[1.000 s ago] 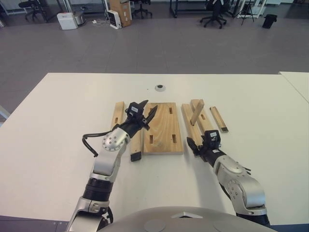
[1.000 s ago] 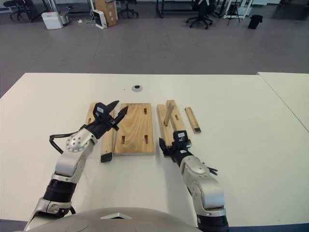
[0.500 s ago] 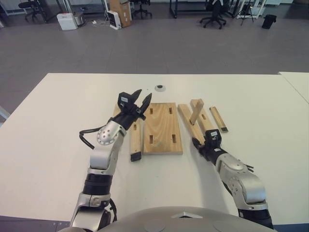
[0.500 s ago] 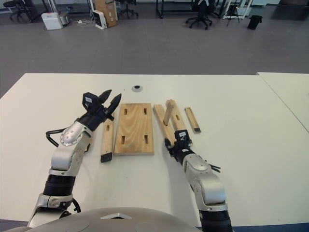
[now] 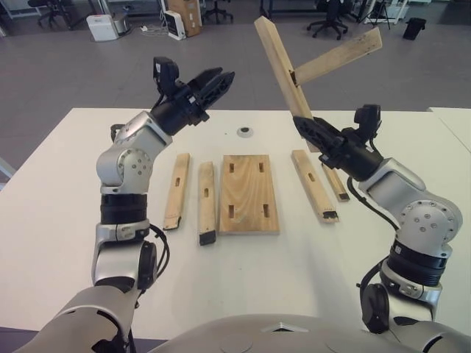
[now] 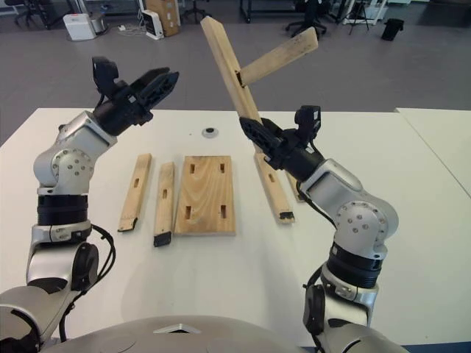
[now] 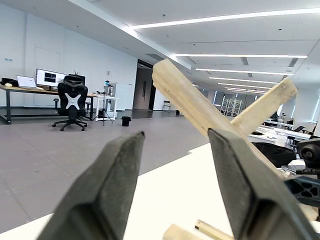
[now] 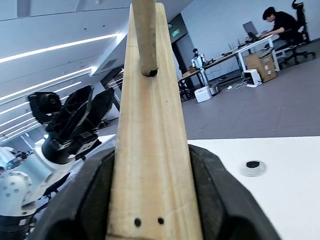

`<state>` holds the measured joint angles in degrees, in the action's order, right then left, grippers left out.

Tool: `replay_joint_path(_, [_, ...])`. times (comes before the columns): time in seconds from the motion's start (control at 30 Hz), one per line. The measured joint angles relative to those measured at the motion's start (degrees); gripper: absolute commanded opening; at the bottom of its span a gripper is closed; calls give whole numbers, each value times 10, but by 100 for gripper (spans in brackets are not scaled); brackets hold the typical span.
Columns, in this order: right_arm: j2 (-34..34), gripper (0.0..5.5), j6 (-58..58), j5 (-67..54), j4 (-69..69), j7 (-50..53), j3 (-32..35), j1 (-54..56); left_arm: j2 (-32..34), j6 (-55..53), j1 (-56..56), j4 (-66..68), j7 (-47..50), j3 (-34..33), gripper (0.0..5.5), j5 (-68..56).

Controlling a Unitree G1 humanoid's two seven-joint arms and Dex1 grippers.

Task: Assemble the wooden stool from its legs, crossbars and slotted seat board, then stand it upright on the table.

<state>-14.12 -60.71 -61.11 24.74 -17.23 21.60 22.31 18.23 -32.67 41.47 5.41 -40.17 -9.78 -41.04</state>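
Observation:
The slotted seat board (image 5: 249, 193) lies flat at mid-table. Two legs (image 5: 177, 190) (image 5: 207, 201) lie to its left and one leg (image 5: 314, 184) to its right. A short crossbar (image 5: 336, 187) lies beyond that, partly behind my right arm. My right gripper (image 5: 309, 126) is shut on the lower end of another leg (image 5: 278, 55), held high and tilted. A crossbar (image 5: 338, 55) sticks out of that leg's slot. My left gripper (image 5: 213, 82) hangs open and empty in the air above the table's far left, pointing toward the raised leg (image 7: 190, 100).
A small round grommet (image 5: 243, 133) sits in the white table (image 5: 73, 220) behind the board. A second table's corner (image 5: 452, 121) is at the far right. Office chairs and boxes stand far back on the floor.
Both arms have risen from the table. The right gripper has lifted the leg with the crossbar in it high up. The left gripper has gone up, open and empty.

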Motion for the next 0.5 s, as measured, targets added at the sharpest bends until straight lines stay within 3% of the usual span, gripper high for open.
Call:
replay_joint_path(0.27, [-69,205,-34,-139,-10,-10,-14,5,4,-112,23,11,-39,-46,439,-121])
replay_joint_path(0.5, [-103,205,-32,-162,-14,-24,-43,-10,-3,-168,21,-5,-39,-63,444,-190])
